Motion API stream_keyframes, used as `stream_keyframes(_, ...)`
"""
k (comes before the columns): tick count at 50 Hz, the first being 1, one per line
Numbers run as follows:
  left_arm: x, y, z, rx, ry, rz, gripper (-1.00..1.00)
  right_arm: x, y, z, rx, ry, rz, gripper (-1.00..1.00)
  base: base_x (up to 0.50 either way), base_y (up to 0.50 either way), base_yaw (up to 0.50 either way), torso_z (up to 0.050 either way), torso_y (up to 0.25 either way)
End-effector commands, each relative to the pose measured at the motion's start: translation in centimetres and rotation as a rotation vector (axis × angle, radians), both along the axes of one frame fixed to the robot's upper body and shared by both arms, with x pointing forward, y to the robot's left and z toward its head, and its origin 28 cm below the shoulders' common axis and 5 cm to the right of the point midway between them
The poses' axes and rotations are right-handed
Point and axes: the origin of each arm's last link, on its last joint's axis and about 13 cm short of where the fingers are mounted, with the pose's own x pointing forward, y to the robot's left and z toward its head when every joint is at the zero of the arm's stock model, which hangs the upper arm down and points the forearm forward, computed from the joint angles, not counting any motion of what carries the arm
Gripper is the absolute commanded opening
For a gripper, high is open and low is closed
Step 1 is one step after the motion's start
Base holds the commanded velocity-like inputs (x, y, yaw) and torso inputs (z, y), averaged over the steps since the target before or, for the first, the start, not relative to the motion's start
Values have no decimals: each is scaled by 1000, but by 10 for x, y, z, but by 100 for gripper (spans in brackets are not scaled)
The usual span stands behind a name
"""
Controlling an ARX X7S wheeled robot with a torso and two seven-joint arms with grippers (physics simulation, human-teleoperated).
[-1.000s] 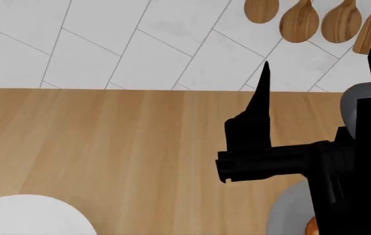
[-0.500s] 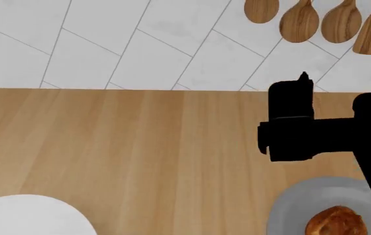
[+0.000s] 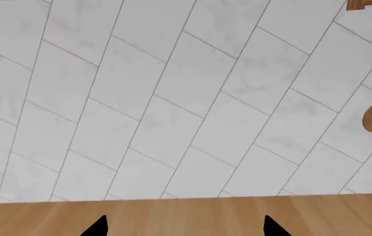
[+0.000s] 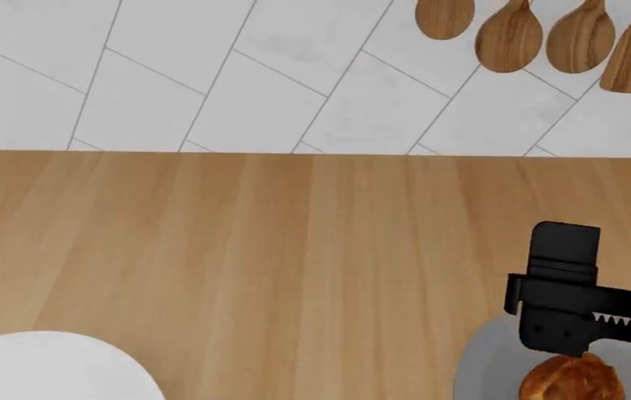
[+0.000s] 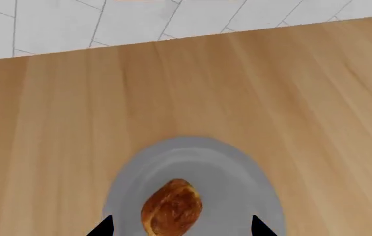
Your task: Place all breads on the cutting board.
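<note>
Since the earlier frames the right hand [image 4: 582, 321] has dropped from the middle of the head view, near the wall, to the lower right, and now stands over the far rim of the grey plate [image 4: 488, 358]. One golden-brown bread [image 4: 571, 379] lies on that plate, just below the hand in the head view. In the right wrist view the same bread [image 5: 171, 206] sits near the middle of the plate [image 5: 238, 172], and the two dark fingertips [image 5: 100, 227] show wide apart on either side of it, holding nothing; whether they touch the plate cannot be told. The cutting board is not in view in any frame.

Left hand [image 3: 182, 227]: only two fingertips [image 3: 97, 227] show in its wrist view, spread apart and empty, above the wooden worktop [image 4: 237, 250] and facing the white tiled wall [image 4: 237, 75]. Wooden spoons [image 4: 510, 37] hang on the wall at upper right. A white plate [image 4: 48, 367] sits at the lower left of the worktop.
</note>
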Motion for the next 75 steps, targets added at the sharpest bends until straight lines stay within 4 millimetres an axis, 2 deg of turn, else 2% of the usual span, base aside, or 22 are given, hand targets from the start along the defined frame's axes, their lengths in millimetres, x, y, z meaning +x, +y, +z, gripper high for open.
stream_keyframes(1,2,0,-2,3,13,13,100,3,-8,-6,126,121,-116,100,0,0,0,0,0)
stream_keyframes(7,1,0,-3,6,19,13,100,14,-11,-16,206,125,-152,100,6,0,0,0,0)
stream_keyframes(14,3,0,-4,9,24,15,100,26,-8,-18,297,117,-173,100,5,0,0,0,0)
stream_keyframes(20,4,0,-8,7,32,17,100,44,-4,-15,296,116,-182,100,2,0,0,0,0)
stream_keyframes(32,2,4,-10,-6,31,18,100,79,3,-41,291,152,-236,100,1,0,0,0,0)
stream_keyframes(51,2,7,-16,-22,32,26,100,86,25,-57,239,249,-311,100,1,0,0,0,0)
stream_keyframes(75,0,10,-17,-46,33,25,100,99,18,-78,245,258,-391,100,0,0,0,0,0)
